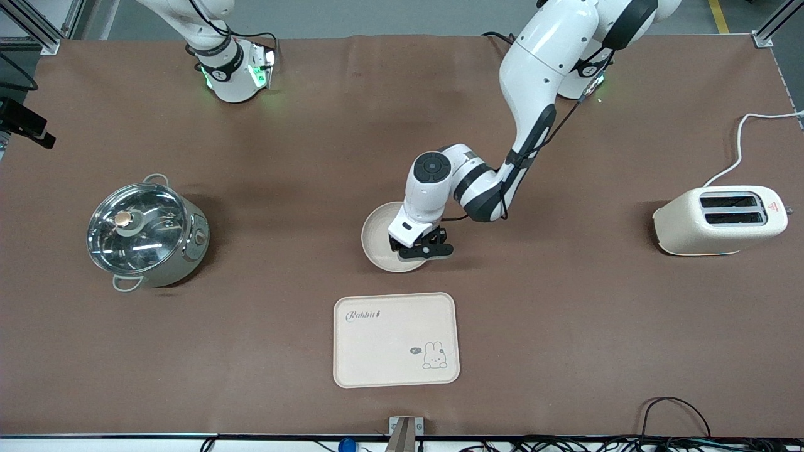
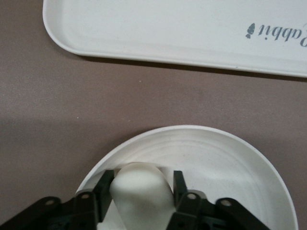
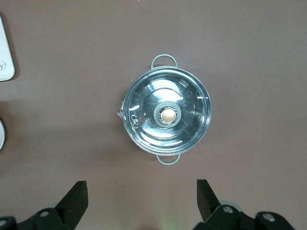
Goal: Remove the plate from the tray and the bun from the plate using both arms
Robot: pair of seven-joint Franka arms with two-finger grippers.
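1. Small pale cream oblong bun [image 2: 141,189] lies in round cream-white plate [image 1: 377,242], frame centre, on brown bench [image 1: 565,314]; cream rectangular tray [image 1: 396,339] below, bare.
2. Left claw [image 2: 142,184] clamped across bun's middle.
3. Bun likely soft, light: squeeze gently.
4. Right claw [image 3: 141,196] apart, waiting over steel lidded pot [image 3: 165,115].

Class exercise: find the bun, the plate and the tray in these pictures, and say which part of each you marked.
bun [image 2: 141,189], left wrist view: its rounded top, between the left claw's fingers.
plate [image 1: 377,233], front view: bare inner floor beside the left arm.
tray [image 1: 389,345], front view: plain middle of its flat surface.
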